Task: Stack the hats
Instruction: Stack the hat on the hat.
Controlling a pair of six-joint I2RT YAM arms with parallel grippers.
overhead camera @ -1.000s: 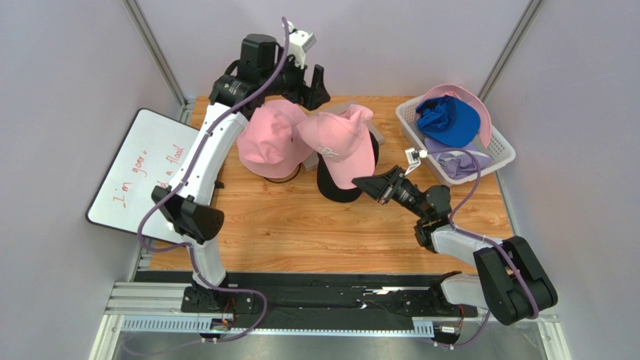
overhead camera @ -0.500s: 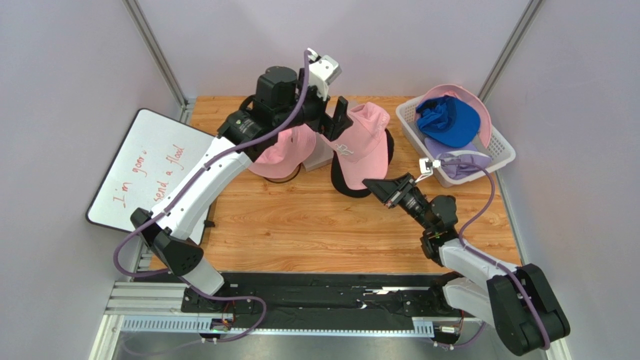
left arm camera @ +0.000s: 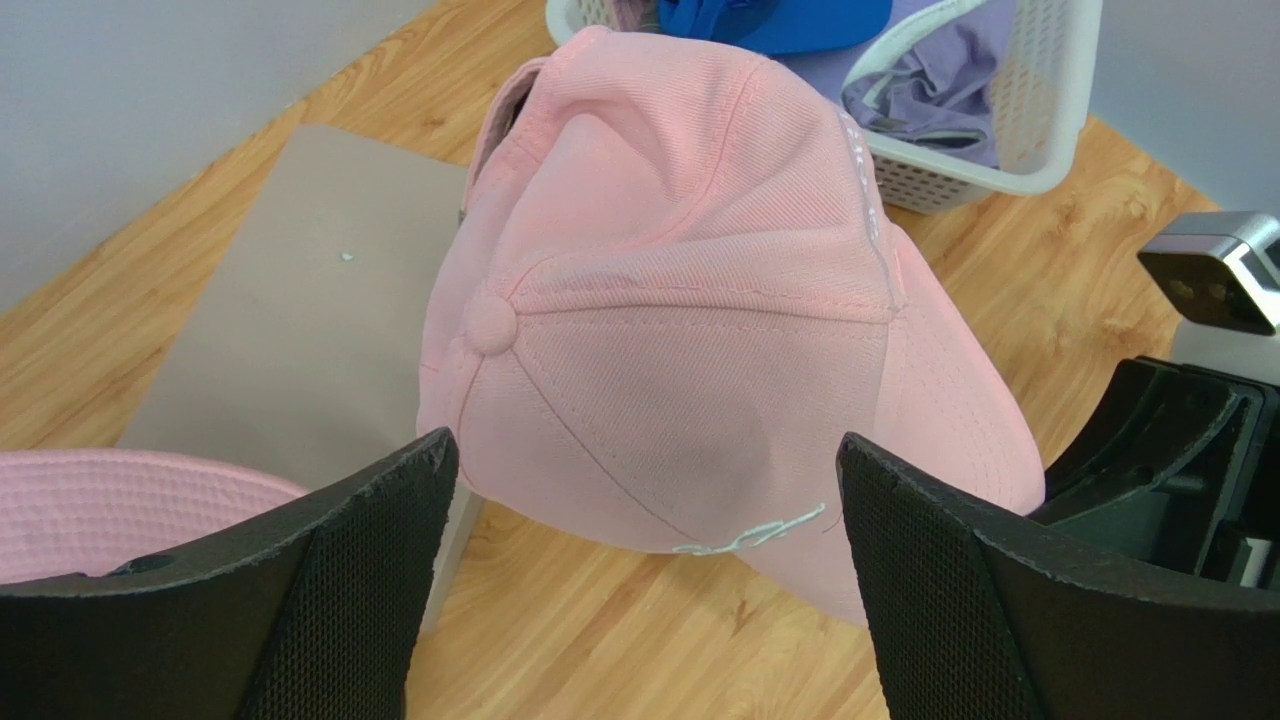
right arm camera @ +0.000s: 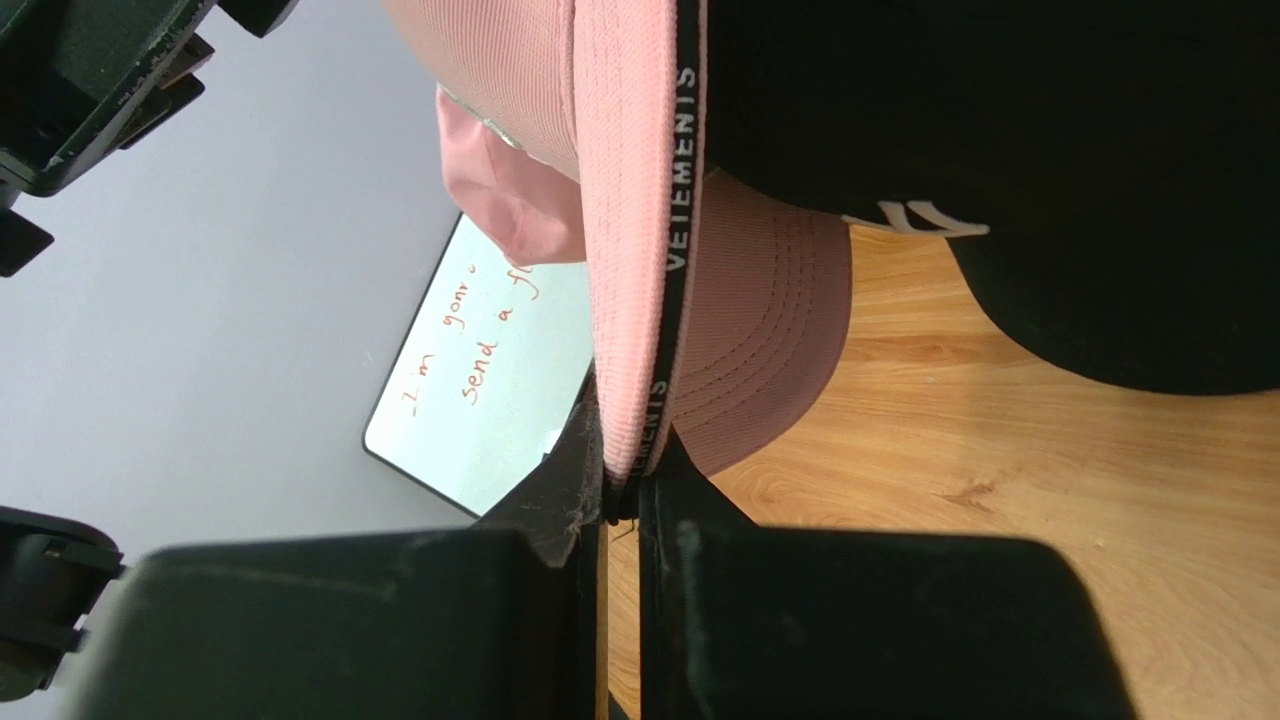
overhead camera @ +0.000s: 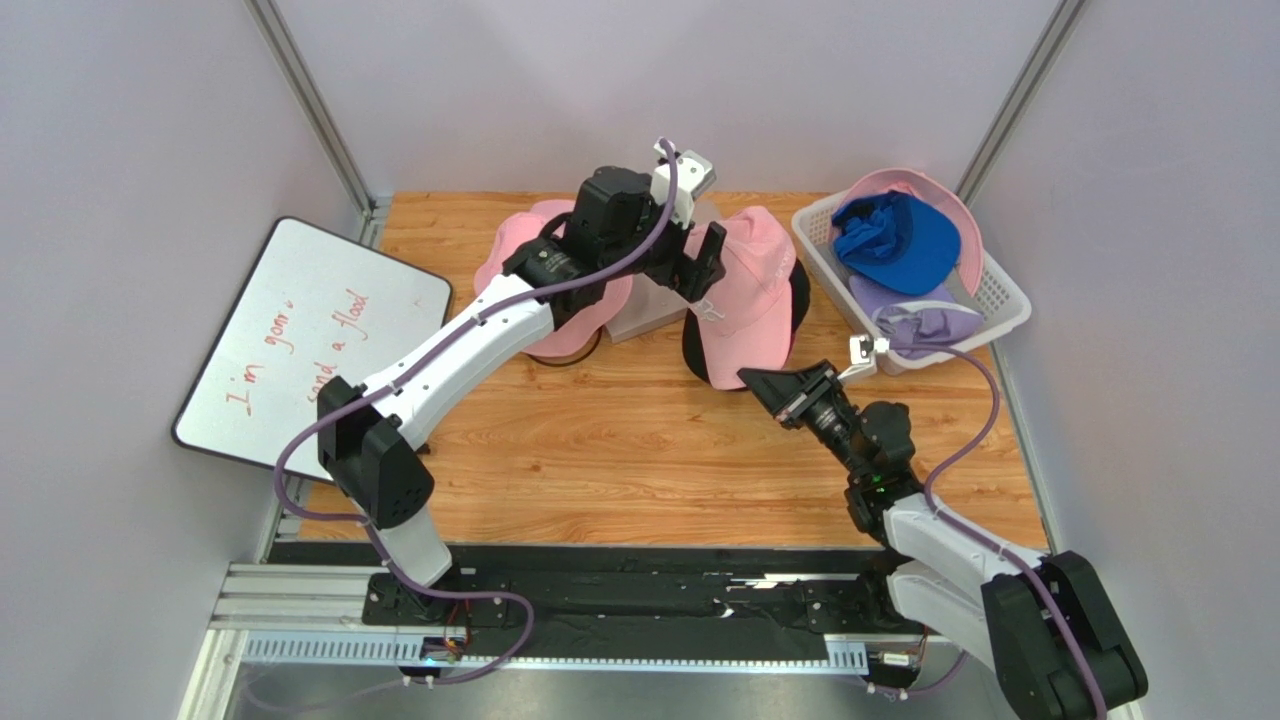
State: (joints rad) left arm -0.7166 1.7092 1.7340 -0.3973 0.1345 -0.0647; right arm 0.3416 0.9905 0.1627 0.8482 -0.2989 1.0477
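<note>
Pink cap (overhead camera: 756,285) carried toward 3 o'clock, onto black cap (overhead camera: 696,354); right end effector (right arm camera: 631,503) pinching brim, left end effector (left arm camera: 646,480) arrived above, spread.

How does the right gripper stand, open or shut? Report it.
Shut on the pink cap: the right gripper pinches the cap's black-banded edge, jaws together with no gap, in its wrist view.

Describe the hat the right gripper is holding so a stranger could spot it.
On the wooden table, look just left of the white basket. The pink baseball cap sits over a black cap, its brim pinched by the right gripper; the other pink hat, further left, is a bucket hat.
</note>
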